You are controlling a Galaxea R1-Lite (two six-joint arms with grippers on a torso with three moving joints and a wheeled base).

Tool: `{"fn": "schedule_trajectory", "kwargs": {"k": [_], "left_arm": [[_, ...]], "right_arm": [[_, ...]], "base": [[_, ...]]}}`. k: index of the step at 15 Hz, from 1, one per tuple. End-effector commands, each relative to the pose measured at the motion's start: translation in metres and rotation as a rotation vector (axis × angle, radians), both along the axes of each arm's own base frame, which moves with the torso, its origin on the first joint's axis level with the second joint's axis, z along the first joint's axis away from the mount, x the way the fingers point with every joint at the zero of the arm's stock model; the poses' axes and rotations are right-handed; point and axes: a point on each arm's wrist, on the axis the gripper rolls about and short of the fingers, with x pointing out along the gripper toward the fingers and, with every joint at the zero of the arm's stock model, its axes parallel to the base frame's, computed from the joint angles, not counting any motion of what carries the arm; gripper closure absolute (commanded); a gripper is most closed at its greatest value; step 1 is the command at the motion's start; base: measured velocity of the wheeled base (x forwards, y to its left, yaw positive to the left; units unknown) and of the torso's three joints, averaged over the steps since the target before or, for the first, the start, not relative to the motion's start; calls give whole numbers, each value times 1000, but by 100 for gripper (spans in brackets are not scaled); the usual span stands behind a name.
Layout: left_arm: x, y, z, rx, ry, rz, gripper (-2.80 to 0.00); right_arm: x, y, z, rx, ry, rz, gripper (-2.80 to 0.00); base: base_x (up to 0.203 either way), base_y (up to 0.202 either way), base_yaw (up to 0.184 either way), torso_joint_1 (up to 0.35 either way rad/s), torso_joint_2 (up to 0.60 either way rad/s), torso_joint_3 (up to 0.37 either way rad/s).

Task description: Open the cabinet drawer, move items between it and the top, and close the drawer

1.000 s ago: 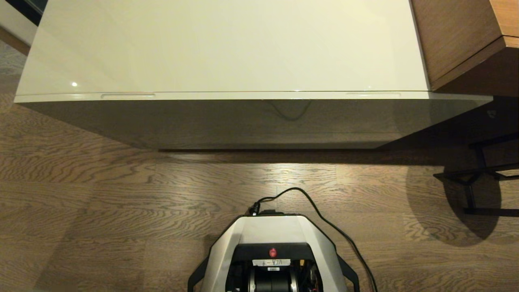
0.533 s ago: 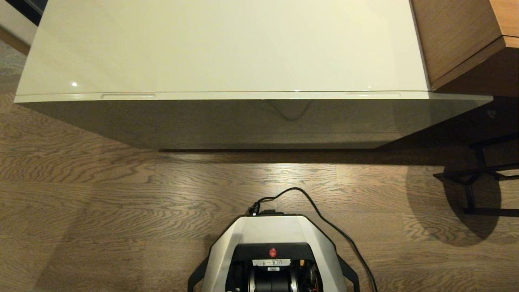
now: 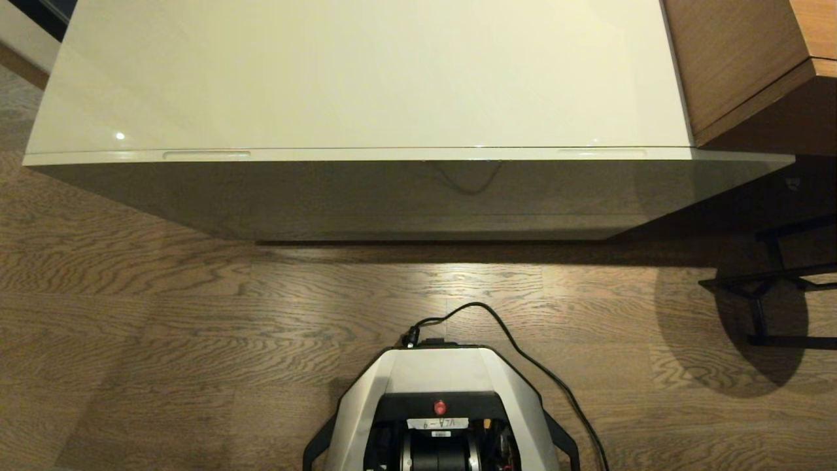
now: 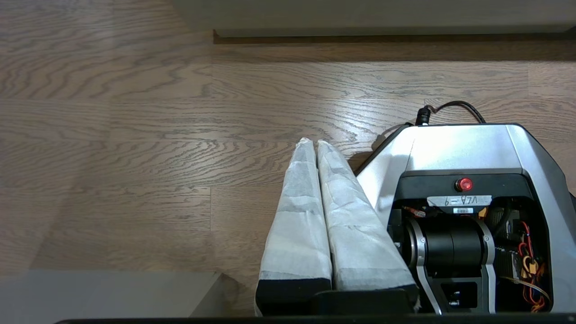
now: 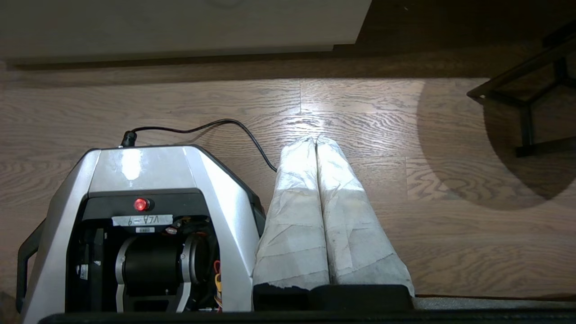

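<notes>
Your left gripper [image 4: 317,143] was clenched on nothing, its two white-wrapped fingers [image 4: 299,216] pressed together and hanging over the wooden floor [image 4: 135,135] just beside the robot's base [image 4: 459,148]. Your right gripper [image 5: 316,140] was the same on the other side of the base, fingers closed flat against each other with nothing between them. Neither arm appeared in the head view.

The cabinet drawer [image 3: 405,196] sat pushed fully in, its glossy front flush under the top [image 3: 366,72], with the two slim slots [image 3: 206,155] along the front edge near the left and right ends. You had no slippers or paper roll in sight on the top. The cabinet stood well ahead of the base, a strip of floor between them. A black cable [image 3: 523,353] ran from the base's front edge off to the right. A brown wooden furniture piece [image 3: 739,59] touched the cabinet's right end, and a black metal frame [image 3: 765,281] stood on the floor further right.
</notes>
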Motion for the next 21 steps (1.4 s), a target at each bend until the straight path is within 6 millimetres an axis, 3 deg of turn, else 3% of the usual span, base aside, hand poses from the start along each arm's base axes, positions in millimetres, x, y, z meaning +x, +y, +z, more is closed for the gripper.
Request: {"fn": "schedule_trajectory", "kwargs": {"k": [1, 21], "left_arm": [[0, 0, 0, 1, 2, 2, 0], [0, 0, 0, 0, 2, 2, 0]], "right_arm": [[0, 0, 0, 1, 2, 0, 0], [0, 0, 0, 1, 2, 0, 0]], "base": [[0, 0, 0, 0, 0, 0], [0, 0, 0, 0, 0, 0]]}}
